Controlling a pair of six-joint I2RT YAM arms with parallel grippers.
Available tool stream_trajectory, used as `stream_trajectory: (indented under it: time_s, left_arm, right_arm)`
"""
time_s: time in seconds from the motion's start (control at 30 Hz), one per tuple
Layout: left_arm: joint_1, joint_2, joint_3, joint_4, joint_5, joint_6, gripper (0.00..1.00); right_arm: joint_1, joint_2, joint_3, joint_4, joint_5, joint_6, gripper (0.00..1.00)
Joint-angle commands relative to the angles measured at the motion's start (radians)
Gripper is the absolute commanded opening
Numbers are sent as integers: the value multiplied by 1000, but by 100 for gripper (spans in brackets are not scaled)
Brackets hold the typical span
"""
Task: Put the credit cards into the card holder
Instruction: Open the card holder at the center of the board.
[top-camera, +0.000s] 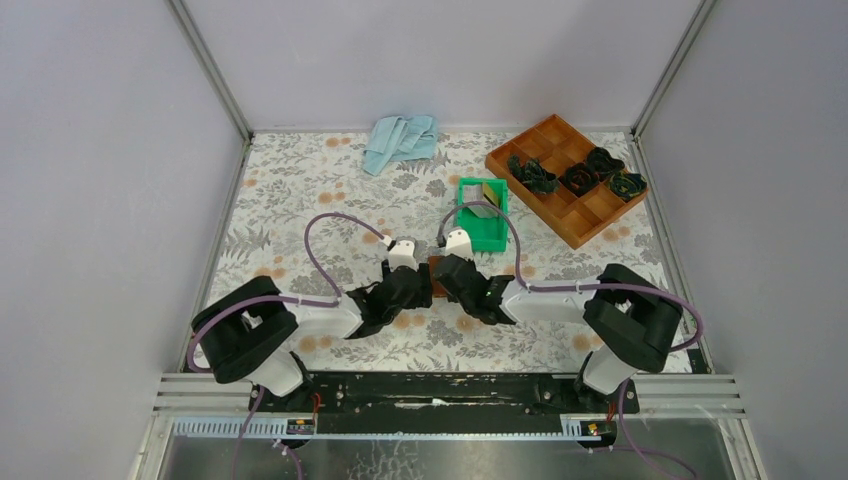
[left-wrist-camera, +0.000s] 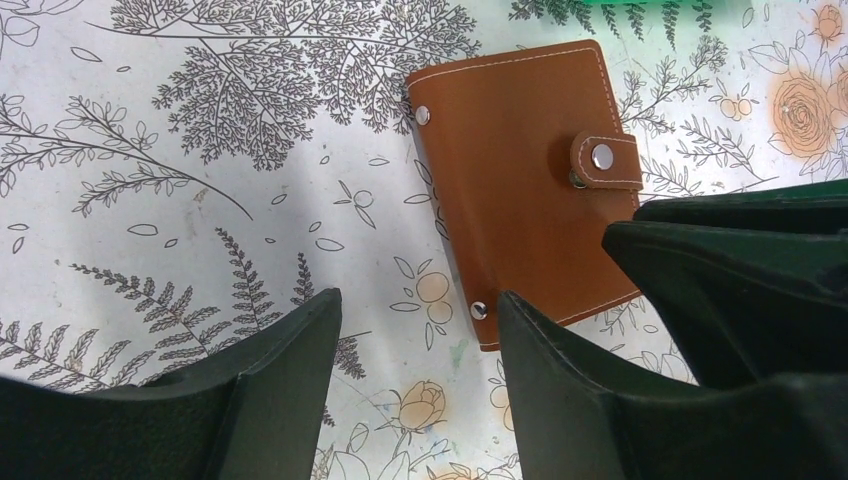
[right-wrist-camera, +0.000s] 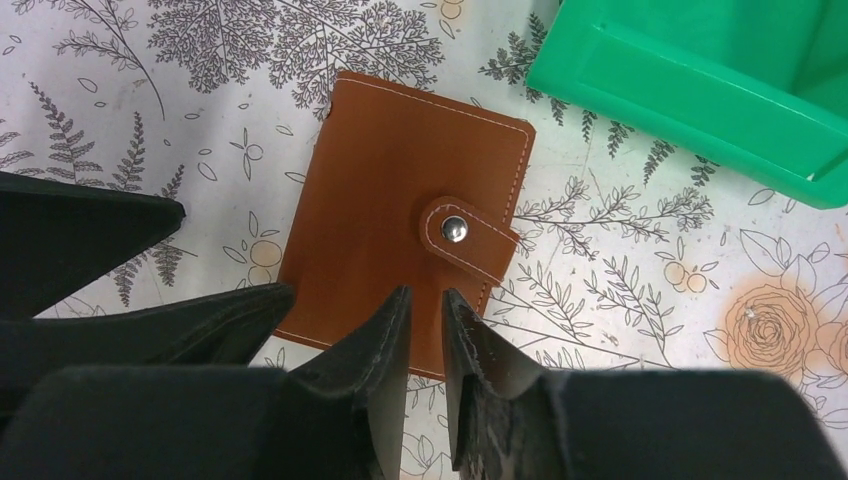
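The card holder (right-wrist-camera: 390, 210), a brown leather wallet, lies closed with its snap tab unfastened on the flowered table; it also shows in the left wrist view (left-wrist-camera: 520, 170) and barely in the top view (top-camera: 437, 272), between both grippers. My left gripper (left-wrist-camera: 415, 305) is open and empty, its right fingertip at the wallet's near corner. My right gripper (right-wrist-camera: 427, 292) is nearly shut with a thin gap, empty, tips over the wallet's near edge below the tab. The credit cards, one gold-tan (top-camera: 491, 192) and one grey (top-camera: 478, 209), stand in the green bin (top-camera: 497, 238).
The green bin (right-wrist-camera: 680, 100) sits just beyond the wallet. An orange-brown wooden compartment tray (top-camera: 565, 215) with dark coiled items stands at the back right. A light blue cloth (top-camera: 400, 140) lies at the back. Grey walls enclose the table on three sides.
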Motion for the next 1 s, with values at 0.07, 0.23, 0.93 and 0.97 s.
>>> stream_trajectory:
  time_s: [0.07, 0.23, 0.93, 0.97]
  left_arm:
    - [-8, 15, 16, 50, -33, -18, 65]
    - [-7, 17, 9, 50, -33, -31, 65]
    - [-7, 37, 1, 48, -30, -58, 64]
    - [-8, 37, 0, 48, -30, -58, 64]
  right_arm:
    - [7, 33, 63, 67, 10, -31, 24]
    - [8, 59, 82, 77, 1, -38, 24]
    - [7, 88, 41, 158, 121, -80, 24]
    - [6, 86, 39, 158, 129, -83, 24]
